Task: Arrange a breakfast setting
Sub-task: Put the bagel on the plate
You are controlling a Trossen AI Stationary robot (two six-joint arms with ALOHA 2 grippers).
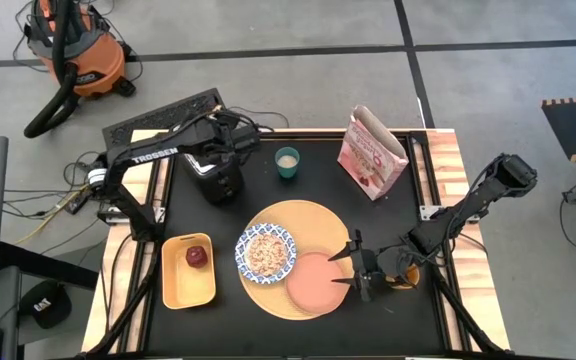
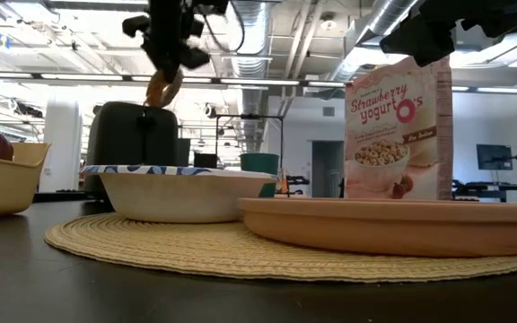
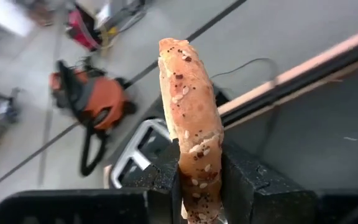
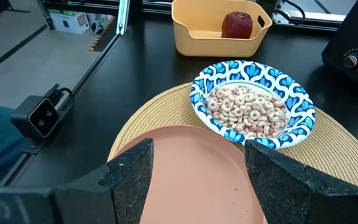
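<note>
1. The table [image 1: 298, 330] has a black top with pale wooden strips along its left and right edges.
2. The round woven board [image 1: 303, 215] lies near the middle of the table, toward the front edge, and carries the bowl and the plate.
3. The toaster [image 1: 218, 183] stands near the table's back-left corner.
4. The cereal bag [image 1: 373, 152] stands upright near the back edge, toward the right.
5. The yellow tray [image 1: 173, 285] sits near the front-left corner, just left of the board.
6. The pink plate [image 1: 308, 285] rests on the front-right part of the board, its edge reaching over the board's rim.
7. The blue-and-white bowl [image 1: 266, 252] sits on the left part of the board, just beside the plate, and holds cereal rings.
8. The left gripper [image 3: 199, 180] hangs above the toaster, pinching the bagel.
9. The right gripper [image 1: 353, 265] hovers over the plate's right edge with its fingers spread and nothing between them.
10. The bagel [image 3: 191, 118] stands on edge between the left gripper's fingers, seeded and browned, raised clear above the toaster.
11. The green cup [image 1: 287, 161] stands near the back edge, between the toaster and the cereal bag.
12. The apple [image 1: 197, 256] lies in the back half of the yellow tray.
</note>
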